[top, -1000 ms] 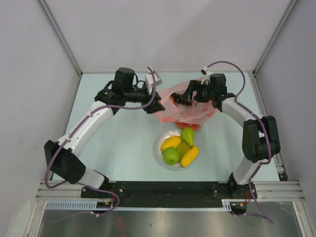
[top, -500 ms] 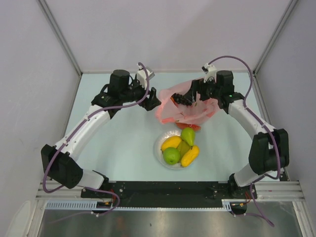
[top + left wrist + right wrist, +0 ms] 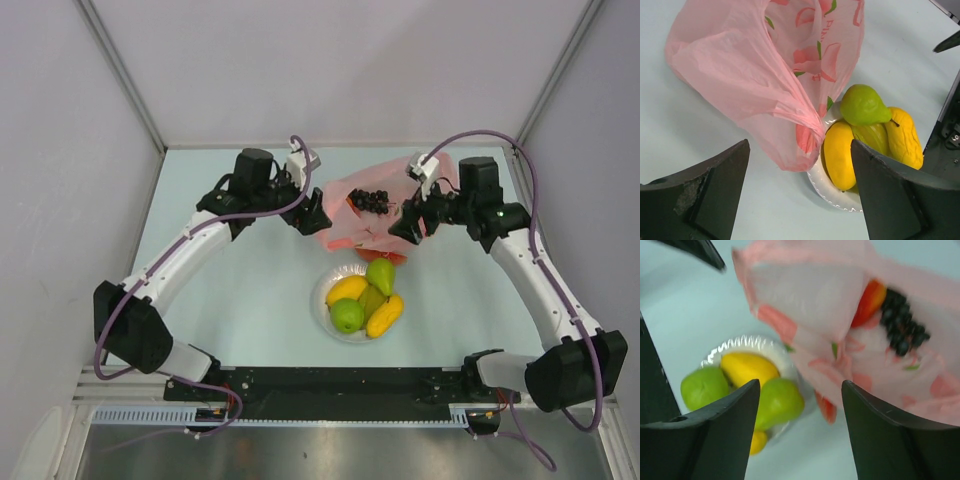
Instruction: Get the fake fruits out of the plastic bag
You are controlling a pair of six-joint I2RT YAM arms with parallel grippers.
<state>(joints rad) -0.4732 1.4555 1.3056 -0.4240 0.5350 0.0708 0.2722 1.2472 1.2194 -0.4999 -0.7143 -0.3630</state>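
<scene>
Plastic bag (image 3: 368, 232) lies crumpled on the tabletop (image 3: 240, 290) at upper centre of the overhead frame, flanked by both arms. At its left edge hover the left arm's fingers (image 3: 715, 200), spread wide and empty. On the bag's upper part a dark grape bunch (image 3: 370, 200) lies with its long axis left to right, a reddish piece (image 3: 869, 300) beside it. The right arm's fingers (image 3: 710, 435), parted and holding nothing, sit just below and right of the grapes, seemingly the nearer. Lower down, other fake fruits (image 3: 347, 316) fill a white plate (image 3: 322, 300).
</scene>
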